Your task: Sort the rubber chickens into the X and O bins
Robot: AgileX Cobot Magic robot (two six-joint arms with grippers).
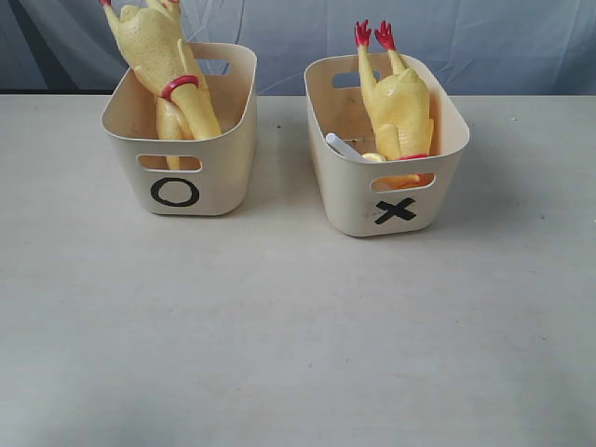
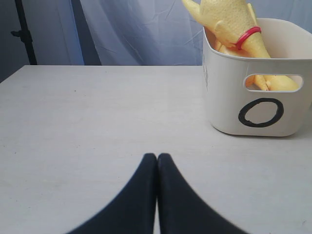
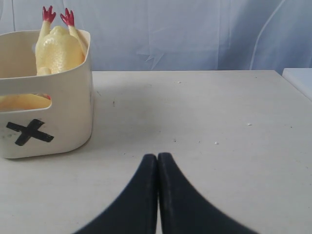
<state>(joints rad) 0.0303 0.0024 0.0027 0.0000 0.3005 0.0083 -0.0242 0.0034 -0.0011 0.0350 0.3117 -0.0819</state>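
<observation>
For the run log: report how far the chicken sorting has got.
Looks finished. Done: chickens lean in the O bin; a chicken body, feet up, and a white tube sit in the X bin. In hand: nothing, the left gripper and right gripper are shut and empty. Left: apparently nothing; no chicken shows outside the bins.

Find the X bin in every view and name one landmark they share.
Exterior view: the X bin stands right of centre, beside the O bin.
Left wrist view: not in it; only the O bin shows.
Right wrist view: the X bin is cropped by the frame edge, its mark facing the camera.
Shared landmark: the rubber chicken in it, red feet up.
</observation>
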